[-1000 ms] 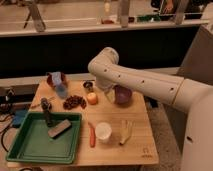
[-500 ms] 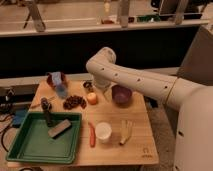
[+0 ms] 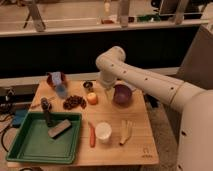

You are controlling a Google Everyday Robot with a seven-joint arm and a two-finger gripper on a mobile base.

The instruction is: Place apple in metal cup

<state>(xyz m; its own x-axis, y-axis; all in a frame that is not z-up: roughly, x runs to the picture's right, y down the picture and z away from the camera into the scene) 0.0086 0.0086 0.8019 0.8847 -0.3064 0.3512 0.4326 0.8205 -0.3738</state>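
Your gripper is hanging just beside the apple and near the metal cup on the wooden table, and it is not holding anything.

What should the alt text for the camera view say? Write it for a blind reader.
A white robot arm reaches over a wooden table, its claw raised between the small metal cup and a purple bowl, just behind the apple, which lies on the table. A white cup, a carrot and a green tray sit nearer the camera.
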